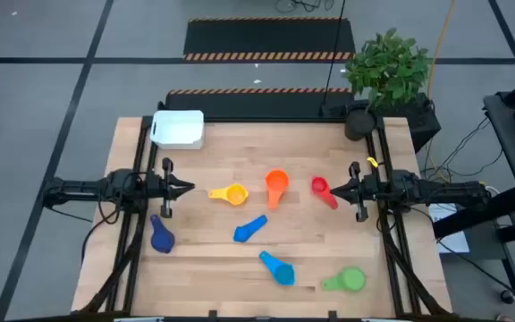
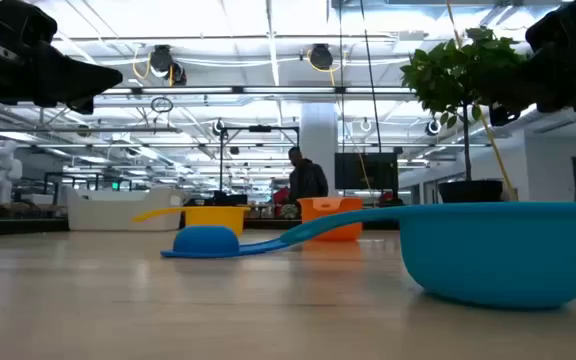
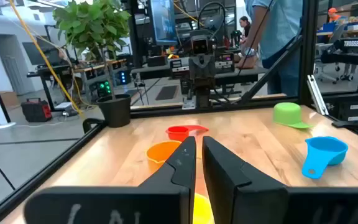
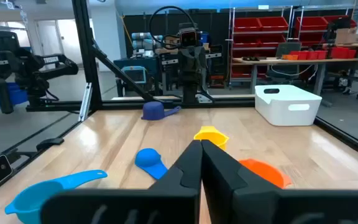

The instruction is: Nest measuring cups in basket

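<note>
Your left hand [image 1: 186,188] hung shut and empty at the desk's [image 1: 240,268] left edge, the basket [image 1: 179,129] just behind it and the yellow cup [image 1: 234,193] nearest ahead, handle pointing back at the fingers. The other cups, except the dark blue one by your left hand, lay scattered toward your right hand [image 1: 338,190], also closed on nothing, with the red cup [image 1: 321,188] just before it.

The left tool [image 3: 197,163] hides most of the yellow cup [image 3: 199,208].
</note>
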